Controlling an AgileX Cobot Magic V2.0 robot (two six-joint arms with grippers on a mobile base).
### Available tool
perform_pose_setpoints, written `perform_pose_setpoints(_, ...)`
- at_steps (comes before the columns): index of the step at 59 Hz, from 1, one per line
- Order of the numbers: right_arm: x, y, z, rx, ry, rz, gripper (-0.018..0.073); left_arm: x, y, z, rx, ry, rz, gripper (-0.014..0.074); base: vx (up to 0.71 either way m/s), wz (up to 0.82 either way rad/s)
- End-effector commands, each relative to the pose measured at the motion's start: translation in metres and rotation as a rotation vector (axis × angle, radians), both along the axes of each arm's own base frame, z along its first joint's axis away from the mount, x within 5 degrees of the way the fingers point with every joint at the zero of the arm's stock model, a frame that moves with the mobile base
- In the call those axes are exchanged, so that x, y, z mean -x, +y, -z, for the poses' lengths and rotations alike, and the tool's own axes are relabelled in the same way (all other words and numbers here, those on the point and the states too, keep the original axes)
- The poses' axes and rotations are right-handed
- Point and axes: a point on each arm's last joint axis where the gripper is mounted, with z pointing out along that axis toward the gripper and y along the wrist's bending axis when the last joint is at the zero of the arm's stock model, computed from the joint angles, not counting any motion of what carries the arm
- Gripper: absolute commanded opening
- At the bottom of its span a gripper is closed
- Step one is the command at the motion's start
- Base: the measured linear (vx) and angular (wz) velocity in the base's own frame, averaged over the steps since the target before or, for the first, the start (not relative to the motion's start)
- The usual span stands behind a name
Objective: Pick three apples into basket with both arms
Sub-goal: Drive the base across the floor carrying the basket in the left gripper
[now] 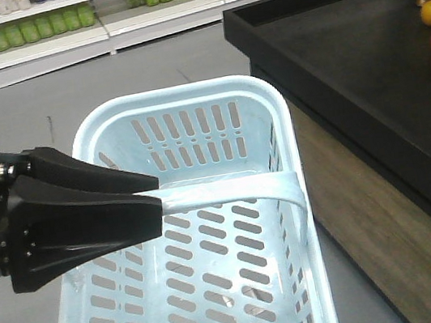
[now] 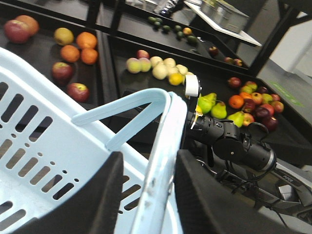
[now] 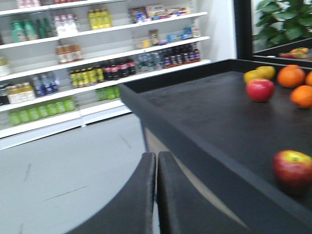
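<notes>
APPLES: apples (image 3: 292, 171) lie on the black matte tabletop (image 3: 209, 112) near oranges (image 3: 291, 76); judged firm, waxy-smooth, round, bruise-prone; grip across widest girth | BASKET: basket (image 1: 190, 104) pale blue slotted plastic, likely light, slightly flexible; empty | LEFT: left claw (image 2: 148, 161) clamped on band handle (image 1: 229, 192) | RIGHT: right claw (image 3: 156, 157) fingers together, empty
</notes>
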Motion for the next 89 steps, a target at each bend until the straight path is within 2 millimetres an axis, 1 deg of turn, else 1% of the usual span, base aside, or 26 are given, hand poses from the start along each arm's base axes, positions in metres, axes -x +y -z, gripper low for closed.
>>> perform_pose_setpoints(1,0.0004,0.0008,-0.0029,0.022,-0.071,-0.009,-0.0004,0.0192,0.0008,-0.0091,-0.018,-0.036,0.132,-0.0006,-0.06,0.53)
perform_pose_setpoints(43,0.0004,0.0008,-0.0029,0.022,-0.071,-0.009,-0.0004,0.0192,0.0008,-0.0091,-0.018,-0.036,0.132,-0.0006,-0.01,0.46)
perform_pose_setpoints(83,0.0004,0.0008,-0.0028,0.022,-0.07,-0.009,-0.0004,0.0192,0.0007,-0.0092,-0.017,-0.036,0.132,-0.0006,0.11,0.4)
perform_pose_setpoints(89,0.0004,0.0008,-0.0028,0.022,-0.07,-0.009,-0.0004,0.0168,0.0002,-0.0079,-0.018,-0.029,0.13,-0.0006,0.14,0.35)
